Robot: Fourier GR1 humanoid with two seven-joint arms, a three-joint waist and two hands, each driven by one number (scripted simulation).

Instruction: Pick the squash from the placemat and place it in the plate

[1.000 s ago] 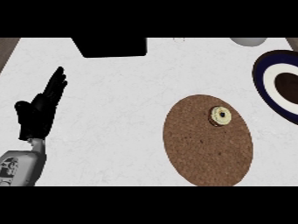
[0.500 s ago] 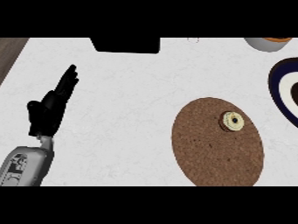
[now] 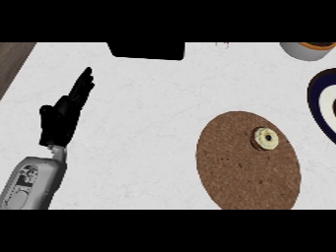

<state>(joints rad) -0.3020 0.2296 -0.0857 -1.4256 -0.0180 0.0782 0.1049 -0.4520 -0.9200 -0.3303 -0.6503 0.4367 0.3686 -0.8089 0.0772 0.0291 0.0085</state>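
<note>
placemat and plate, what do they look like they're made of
The placemat looks like cork or a coarse woven fibre: brown, speckled and matte. The plate looks like glazed ceramic, going by its smooth dark blue and white rings, though that stays a guess.

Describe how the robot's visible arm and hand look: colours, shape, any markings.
Only the left arm shows in the head view. The left hand is matt black, with slim fingers and a thumb. Behind a narrow wrist, the forearm is a rounded light-grey casing with darker marks on its upper face, too small to read. No cables or sleeve show.
</note>
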